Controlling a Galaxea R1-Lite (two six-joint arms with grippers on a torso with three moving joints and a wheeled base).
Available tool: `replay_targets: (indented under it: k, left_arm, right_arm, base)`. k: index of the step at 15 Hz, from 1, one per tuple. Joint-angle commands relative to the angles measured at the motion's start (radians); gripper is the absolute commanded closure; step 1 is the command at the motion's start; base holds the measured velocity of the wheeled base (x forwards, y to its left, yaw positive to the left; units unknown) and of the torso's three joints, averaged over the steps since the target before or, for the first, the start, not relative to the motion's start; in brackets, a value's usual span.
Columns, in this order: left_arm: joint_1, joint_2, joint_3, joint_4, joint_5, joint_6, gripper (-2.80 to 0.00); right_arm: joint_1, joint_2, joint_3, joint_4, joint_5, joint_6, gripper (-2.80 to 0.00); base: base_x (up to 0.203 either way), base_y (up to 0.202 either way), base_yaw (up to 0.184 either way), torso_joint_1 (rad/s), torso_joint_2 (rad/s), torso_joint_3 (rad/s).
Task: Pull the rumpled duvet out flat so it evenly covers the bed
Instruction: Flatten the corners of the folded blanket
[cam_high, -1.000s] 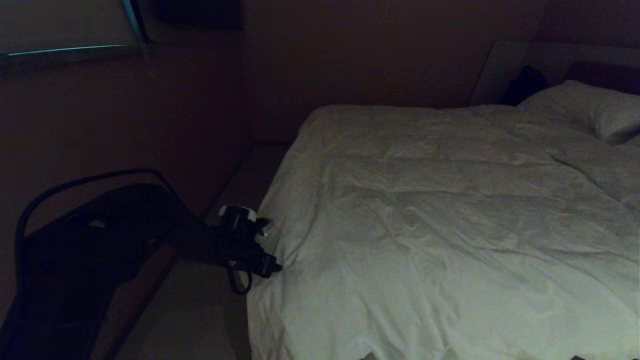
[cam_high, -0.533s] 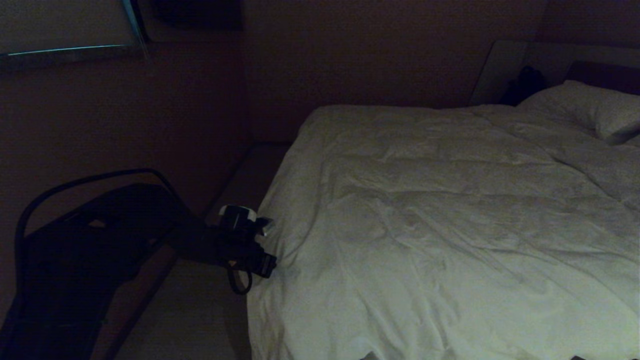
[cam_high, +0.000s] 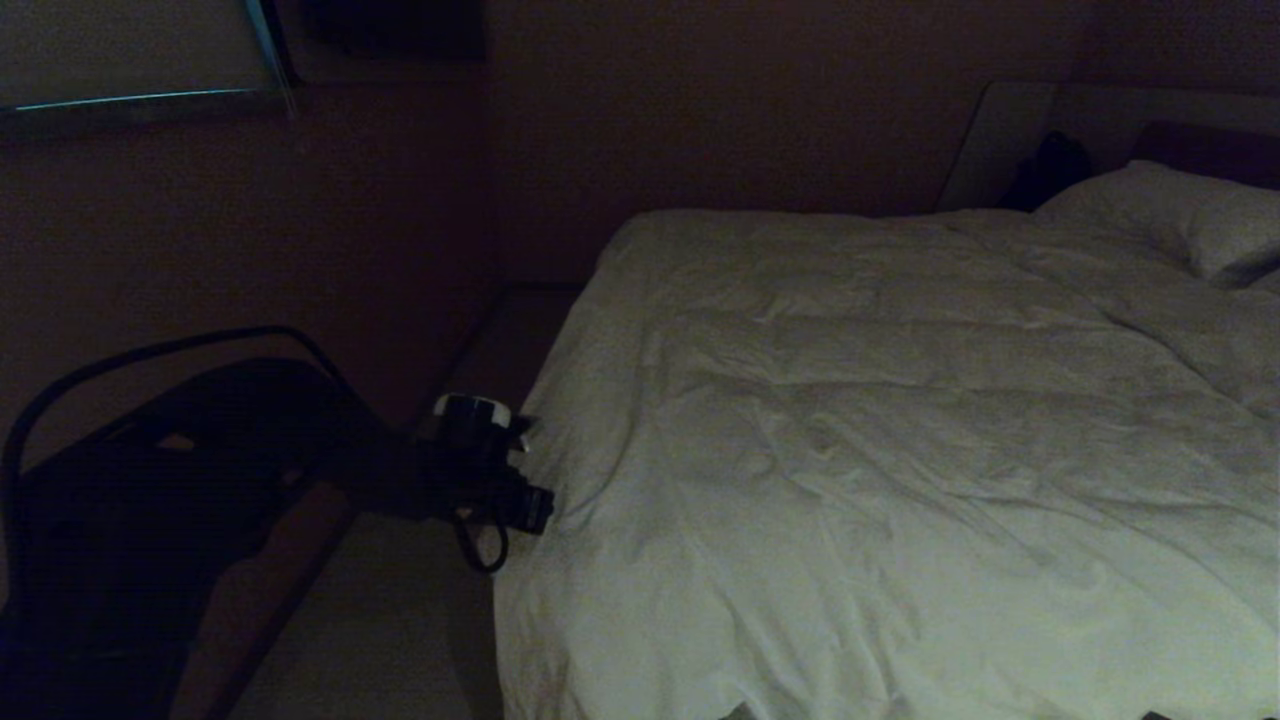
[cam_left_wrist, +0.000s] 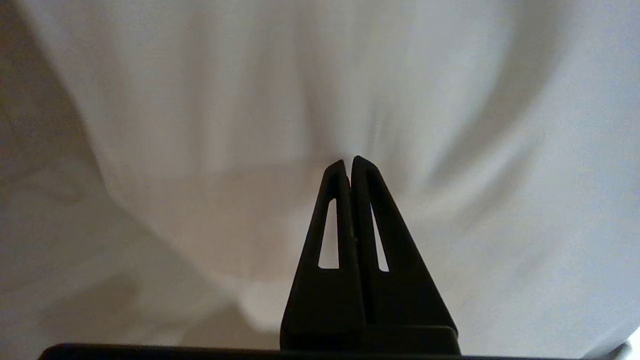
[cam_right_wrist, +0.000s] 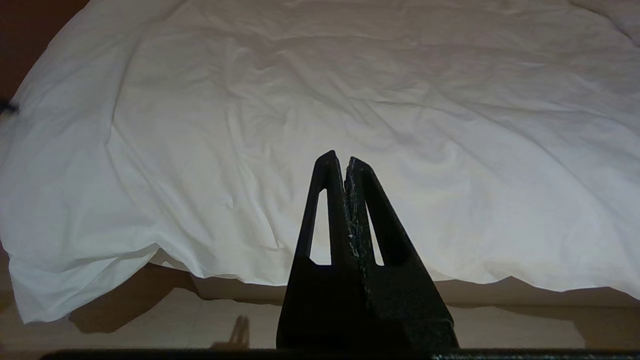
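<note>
Left gripper (cam_high: 540, 510): pinching the puffy white cloth duvet (cam_high: 900, 450) at the bed's (cam_high: 1010, 130) left edge — anchored for pulling
Right gripper (cam_right_wrist: 346, 162): pressed together, empty — parked off the near long edge

duvet (cam_high: 900, 450) on bed (cam_high: 1010, 130), pillow (cam_high: 1180, 215) behind

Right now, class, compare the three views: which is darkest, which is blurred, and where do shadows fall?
Head view: darkest, room dim, only the duvet pale. Left wrist view: bright, cloth streaked with blur around the left pincer. Right wrist view: sharpest, the duvet's hanging edge throws a shadow on the floor beneath it.
</note>
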Motion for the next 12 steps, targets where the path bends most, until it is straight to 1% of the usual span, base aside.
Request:
replay_targets:
  k: [1,2,4,5,7,8,9,12]
  left_arm:
    - [0.004,-0.081,0.004,-0.073,0.000,-0.102,0.00]
    - [0.010,-0.129,0.005,-0.094,0.001,-0.136,0.00]
    - [0.047,-0.237,0.002,-0.109,0.001,-0.188,0.00]
    - [0.066,-0.260,0.001,-0.113,0.001,-0.211,0.00]
    - [0.123,-0.357,0.000,-0.111,0.001,-0.255,0.00]
    - [0.149,-0.378,0.002,-0.110,0.001,-0.269,0.00]
    - [0.159,-0.381,0.009,-0.110,0.001,-0.275,0.00]
    - [0.162,-0.381,0.043,-0.111,0.001,-0.275,0.00]
  right_arm:
    - [0.000,0.001,0.000,0.000,0.000,-0.001,0.00]
    - [0.000,0.001,0.000,0.000,0.000,-0.001,0.00]
    - [0.000,0.001,0.000,0.000,0.000,-0.001,0.00]
    - [0.000,0.001,0.000,0.000,0.000,-0.001,0.00]
    - [0.000,0.001,0.000,0.000,0.000,-0.001,0.00]
    - [0.000,0.001,0.000,0.000,0.000,-0.001,0.00]
    - [0.002,0.001,0.000,0.000,0.000,-0.001,0.00]
    - [0.000,0.001,0.000,0.000,0.000,-0.001,0.00]
  base:
    - [0.000,0.000,0.000,0.000,0.00,0.000]
    - [0.000,0.000,0.000,0.000,0.00,0.000]
    - [0.000,0.000,0.000,0.000,0.00,0.000]
    - [0.000,0.000,0.000,0.000,0.00,0.000]
    - [0.000,0.000,0.000,0.000,0.00,0.000]
    - [0.000,0.000,0.000,0.000,0.00,0.000]
    - [0.000,0.000,0.000,0.000,0.00,0.000]
    - [0.000,0.000,0.000,0.000,0.00,0.000]
